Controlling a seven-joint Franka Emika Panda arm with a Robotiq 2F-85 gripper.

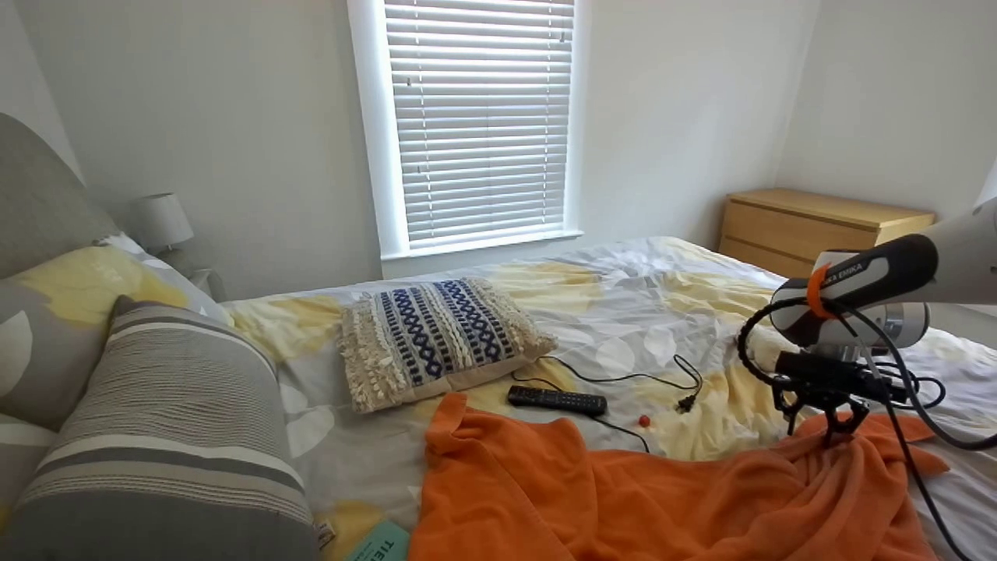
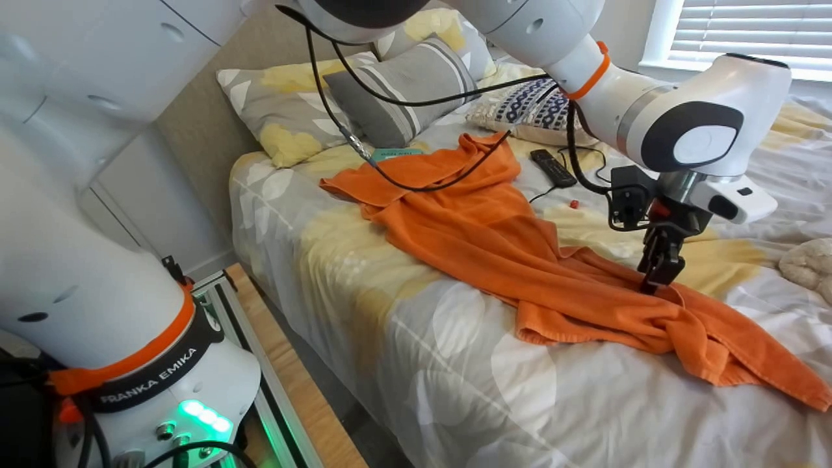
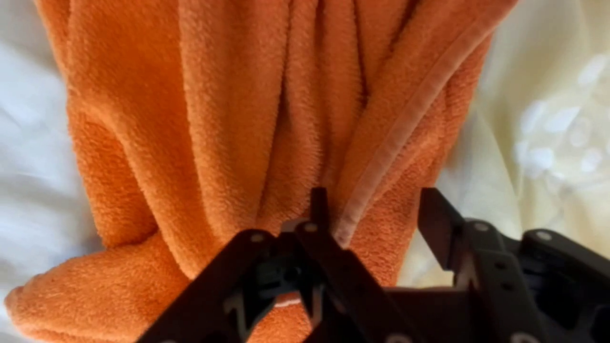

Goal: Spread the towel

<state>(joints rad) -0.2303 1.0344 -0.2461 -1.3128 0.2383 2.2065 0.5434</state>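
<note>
The orange towel (image 1: 662, 499) lies crumpled in a long diagonal band across the bed, seen in both exterior views (image 2: 481, 227). Its end farthest from the pillows is bunched and twisted, with a pointed corner stretching out. My gripper (image 1: 810, 435) points down at this bunched end, also in an exterior view (image 2: 653, 279). In the wrist view the gripper (image 3: 374, 209) is open. One finger is over the towel (image 3: 228, 119) folds and the other is at the towel's edge near the bedsheet. A pale hem runs between the fingers. Whether the fingertips touch the fabric is hard to tell.
The patterned bedsheet (image 2: 403, 338) covers the bed. A blue-patterned pillow (image 1: 444, 335), black remote (image 1: 557, 400), cable (image 1: 623, 378) and small red ball (image 1: 644, 421) lie beside the towel. A green book (image 1: 382, 543) and grey striped pillow (image 1: 179, 421) are near the headboard.
</note>
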